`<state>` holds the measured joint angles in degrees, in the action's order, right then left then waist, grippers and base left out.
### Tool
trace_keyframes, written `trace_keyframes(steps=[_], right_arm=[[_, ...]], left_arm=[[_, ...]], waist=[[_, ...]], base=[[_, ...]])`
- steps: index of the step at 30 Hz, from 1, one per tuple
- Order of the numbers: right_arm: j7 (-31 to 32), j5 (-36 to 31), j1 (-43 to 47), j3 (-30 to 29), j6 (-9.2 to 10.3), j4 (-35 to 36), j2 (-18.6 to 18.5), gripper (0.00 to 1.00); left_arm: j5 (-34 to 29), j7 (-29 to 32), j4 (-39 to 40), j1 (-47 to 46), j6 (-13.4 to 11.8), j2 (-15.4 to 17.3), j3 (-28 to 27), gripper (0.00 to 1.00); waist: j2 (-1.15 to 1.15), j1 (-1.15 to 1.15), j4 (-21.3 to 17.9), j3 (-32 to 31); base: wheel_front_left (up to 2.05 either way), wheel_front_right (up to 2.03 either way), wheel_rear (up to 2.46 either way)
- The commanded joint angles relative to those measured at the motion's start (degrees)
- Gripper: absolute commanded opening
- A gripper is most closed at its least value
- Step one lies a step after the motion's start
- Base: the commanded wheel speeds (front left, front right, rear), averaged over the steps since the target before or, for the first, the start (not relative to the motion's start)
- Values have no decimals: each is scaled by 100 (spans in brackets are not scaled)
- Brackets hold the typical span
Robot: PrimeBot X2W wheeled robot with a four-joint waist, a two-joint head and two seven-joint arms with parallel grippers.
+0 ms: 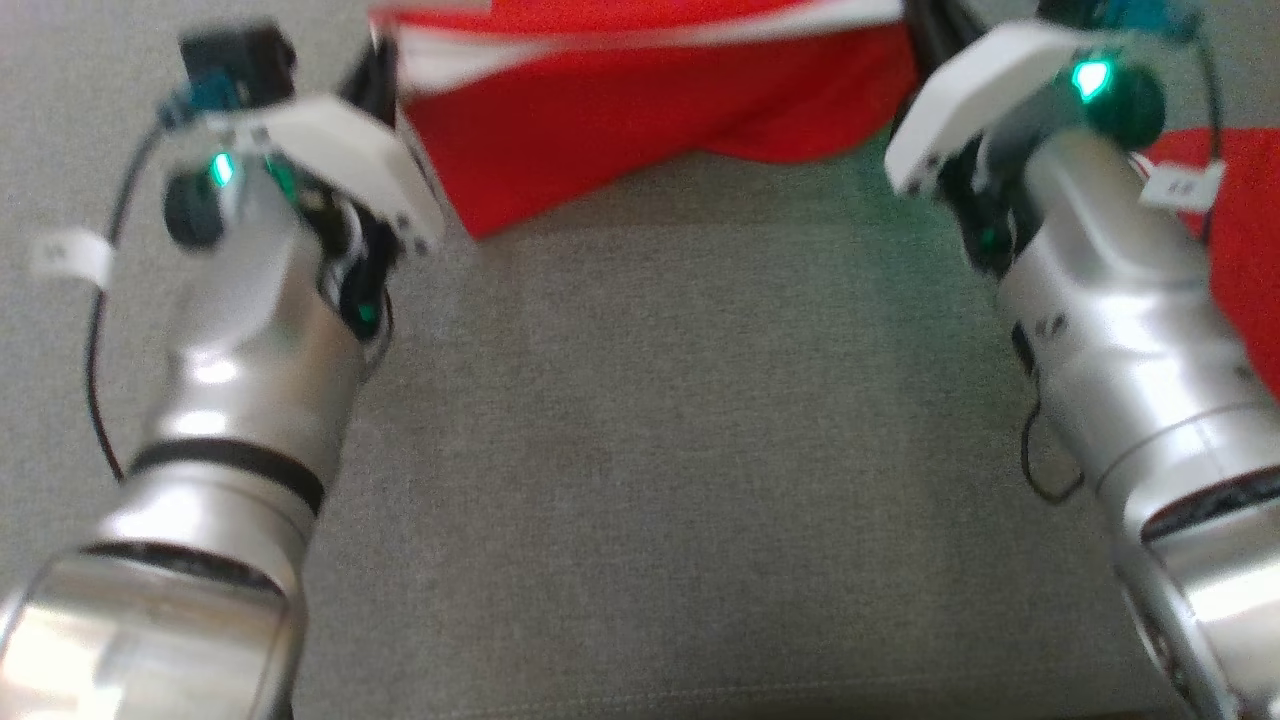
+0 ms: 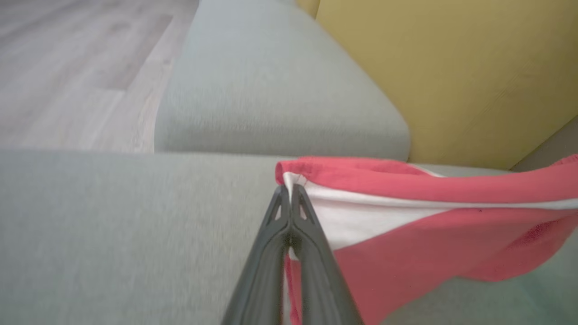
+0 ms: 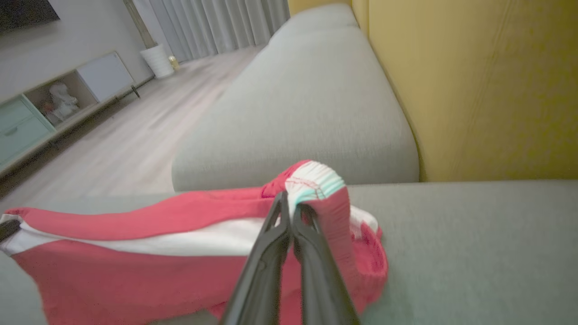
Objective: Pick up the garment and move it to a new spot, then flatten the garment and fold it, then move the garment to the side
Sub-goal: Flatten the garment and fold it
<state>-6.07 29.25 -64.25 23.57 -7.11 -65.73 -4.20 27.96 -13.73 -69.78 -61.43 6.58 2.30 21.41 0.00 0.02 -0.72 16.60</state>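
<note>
We are in a home living room: we work over a grey fabric sofa [image 3: 311, 113] with a mustard-yellow backrest [image 3: 474, 90], standing on a pale wood-plank floor [image 3: 135, 149]. Across the room we see long grey curtains [image 3: 226, 22], a white pot [image 3: 157, 60] beside them, and a low cabinet [image 3: 104, 74] with pale green drawers and an open shelf holding a small figurine [image 3: 61, 101].

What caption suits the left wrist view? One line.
Left tool shut on a corner of the red-and-white garment, held over the grey sofa seat.
</note>
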Motion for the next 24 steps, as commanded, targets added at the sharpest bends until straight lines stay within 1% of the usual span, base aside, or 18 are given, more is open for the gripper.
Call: trace_keyframes(steps=[1, 4, 7, 9, 12, 15, 17, 20, 24], right_arm=[[-107, 31, 110, 122, -37, 31, 132, 0], [-295, 82, 461, 297, -37, -184, 132, 0], [-602, 158, 885, 384, -37, -208, 132, 0], [-763, 224, 1239, 397, -37, -117, 132, 0], [-864, 251, 1830, 393, -37, 115, 107, 0], [-887, 242, 2497, 271, -37, 555, 0, 0], [-889, 193, 3018, 88, -37, 1035, -91, 0], [-891, 80, 3872, -191, -37, 1769, -160, 0], [-800, -79, 4966, -543, -37, 2735, -160, 0]], left_arm=[[75, -59, 40, -46, 0, 165, -127, 0], [122, -92, -88, 313, 17, 101, -55, 0], [179, -119, 22, 747, 35, 70, 1, 0], [183, -123, 414, 1121, 39, 64, -27, 0], [-7, -125, 1144, 1851, 20, 61, -20, 0], [-247, -125, 1966, 2594, -42, 90, -97, 0], [-359, -126, 2509, 3091, -54, 174, -219, 0], [-523, -126, 3329, 3854, -144, 306, -401, 0], [-635, -126, 4273, 4818, -269, 462, -591, 0]], waist=[[0, -2, 50, 88], [0, -2, 103, 87], [0, -2, 153, -2], [0, -2, 179, -111], [0, -2, 173, -287], [0, -2, 188, -453], [0, -2, 166, -572], [0, -2, 118, -762], [0, -2, 60, -996]], base=[[0, 0, 0], [0, 0, 0], [0, 0, 0], [0, 0, 0], [0, 0, 0], [0, 0, 0], [0, 0, 0], [0, 0, 0], [0, 0, 0]])
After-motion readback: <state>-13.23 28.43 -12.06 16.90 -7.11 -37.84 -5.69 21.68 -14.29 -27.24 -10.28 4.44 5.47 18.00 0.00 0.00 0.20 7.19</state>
